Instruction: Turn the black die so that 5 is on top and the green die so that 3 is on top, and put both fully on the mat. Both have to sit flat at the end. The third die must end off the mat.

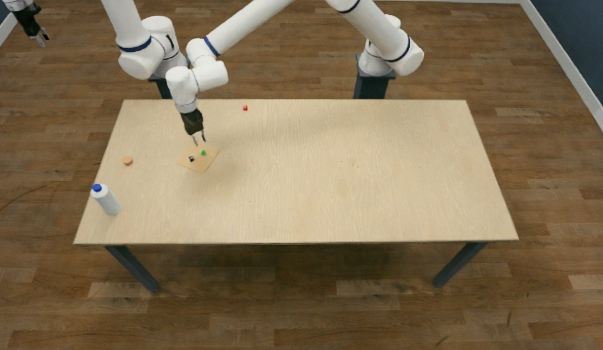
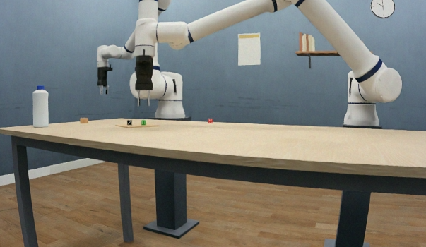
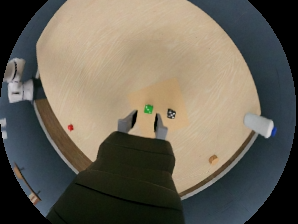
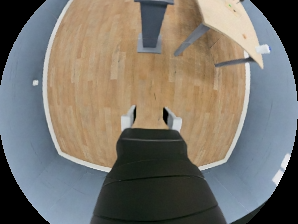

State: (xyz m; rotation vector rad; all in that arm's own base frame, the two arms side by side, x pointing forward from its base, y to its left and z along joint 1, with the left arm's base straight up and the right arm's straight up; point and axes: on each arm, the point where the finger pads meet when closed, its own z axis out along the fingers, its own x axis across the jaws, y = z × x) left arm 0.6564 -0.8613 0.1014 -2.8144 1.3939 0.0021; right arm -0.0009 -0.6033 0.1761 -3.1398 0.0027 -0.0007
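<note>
The black die (image 1: 191, 159) (image 2: 129, 122) (image 3: 171, 114) lies flat on the mat (image 1: 202, 164) (image 3: 175, 90); its top looks like the 5 face. The green die (image 1: 203, 152) (image 2: 143, 122) (image 3: 148, 108) lies flat beside it, fully on the mat, a gap between them; its top pips look like a diagonal 3, but are small. The red die (image 1: 245, 108) (image 2: 210, 121) (image 3: 70, 127) lies off the mat near the table's back edge. My left gripper (image 1: 200, 142) (image 2: 143, 105) (image 3: 146, 117) is open and empty above the green die. My right gripper (image 1: 42, 41) (image 2: 104, 92) (image 4: 149, 111) is open and empty, away from the table.
A white bottle (image 1: 107, 201) (image 2: 40, 107) (image 3: 258, 124) with a blue cap stands near the table's left edge in the top view. A small orange-brown block (image 1: 128, 160) (image 2: 84, 121) (image 3: 214, 160) lies between that edge and the mat.
</note>
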